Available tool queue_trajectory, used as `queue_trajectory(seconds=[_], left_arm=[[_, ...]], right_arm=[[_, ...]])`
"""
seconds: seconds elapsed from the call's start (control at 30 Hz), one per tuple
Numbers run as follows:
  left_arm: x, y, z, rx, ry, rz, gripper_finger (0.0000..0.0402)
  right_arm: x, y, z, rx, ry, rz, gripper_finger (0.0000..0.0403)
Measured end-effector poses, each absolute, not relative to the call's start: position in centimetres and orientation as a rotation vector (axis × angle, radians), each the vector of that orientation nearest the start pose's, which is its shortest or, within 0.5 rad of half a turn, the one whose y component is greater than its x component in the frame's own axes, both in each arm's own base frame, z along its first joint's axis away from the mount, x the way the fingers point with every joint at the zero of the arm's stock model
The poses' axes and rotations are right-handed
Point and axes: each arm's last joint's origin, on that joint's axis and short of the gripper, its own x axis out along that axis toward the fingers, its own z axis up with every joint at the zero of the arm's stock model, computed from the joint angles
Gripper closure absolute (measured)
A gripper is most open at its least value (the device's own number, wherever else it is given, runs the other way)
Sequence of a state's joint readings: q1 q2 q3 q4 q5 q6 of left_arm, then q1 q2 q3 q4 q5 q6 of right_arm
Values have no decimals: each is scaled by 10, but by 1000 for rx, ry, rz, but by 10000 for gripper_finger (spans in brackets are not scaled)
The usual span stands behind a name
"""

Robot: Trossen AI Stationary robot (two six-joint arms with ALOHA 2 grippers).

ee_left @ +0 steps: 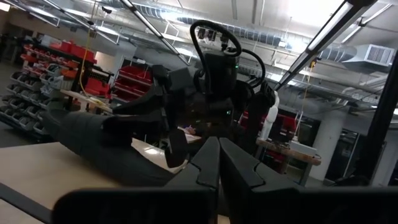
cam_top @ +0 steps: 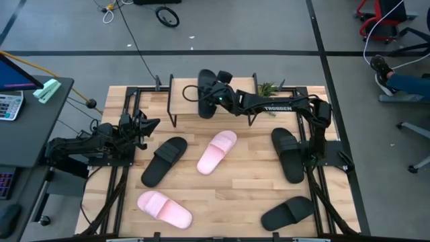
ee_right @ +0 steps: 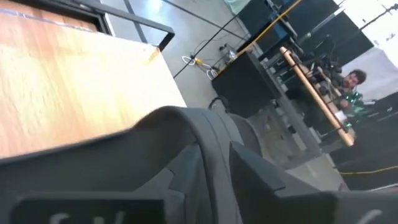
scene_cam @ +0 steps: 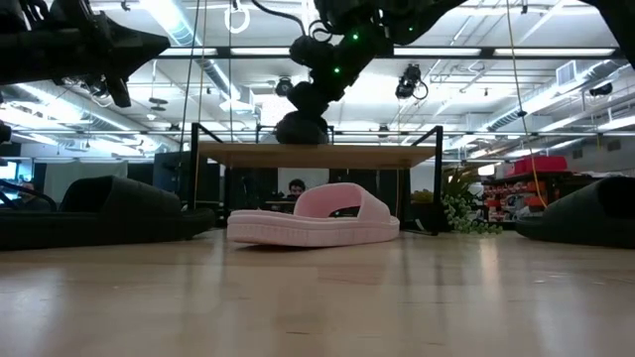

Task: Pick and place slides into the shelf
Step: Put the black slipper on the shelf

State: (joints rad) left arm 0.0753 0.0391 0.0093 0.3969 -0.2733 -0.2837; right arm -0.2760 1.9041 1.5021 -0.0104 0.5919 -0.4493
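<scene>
The right gripper (cam_top: 209, 91) pinched 1 black slide (cam_top: 205, 102) over the shelf (cam_top: 181, 94); the left gripper (cam_top: 149, 125) rested pressed together.

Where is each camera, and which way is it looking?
High view: above the table, looking straight down; both arms show, right gripper holding a black slide over the shelf.
Low view: at tabletop height, looking level at the pink slide and shelf; arms hang from above.
Left wrist view: on the left arm, looking past its fingers at the right arm.
Right wrist view: looking past the held slide at the shelf.
High and low views both show the pink slide.
</scene>
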Motion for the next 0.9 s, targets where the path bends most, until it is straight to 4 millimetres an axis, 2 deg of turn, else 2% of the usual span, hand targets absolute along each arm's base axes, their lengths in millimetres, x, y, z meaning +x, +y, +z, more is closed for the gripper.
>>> queue_trajectory(seconds=[0.33, 0.47, 0.57, 0.67, 0.77, 0.9], left_arm=[[91, 15, 201, -315, -414, 290, 378], [91, 15, 201, -316, -414, 290, 385], [91, 15, 201, -315, -412, 290, 389], [92, 15, 200, -315, -407, 291, 390], [92, 15, 200, -315, -402, 292, 386], [92, 15, 198, -313, -387, 294, 380]], right_arm=[[421, -134, 275, -424, 560, -637, 263], [418, -120, 283, -419, 563, -612, 261], [410, -92, 301, -437, 569, -559, 265], [391, -55, 322, -399, 601, -483, 268], [363, -15, 339, -254, 648, -413, 268], [316, 33, 350, 42, 794, -292, 268]])
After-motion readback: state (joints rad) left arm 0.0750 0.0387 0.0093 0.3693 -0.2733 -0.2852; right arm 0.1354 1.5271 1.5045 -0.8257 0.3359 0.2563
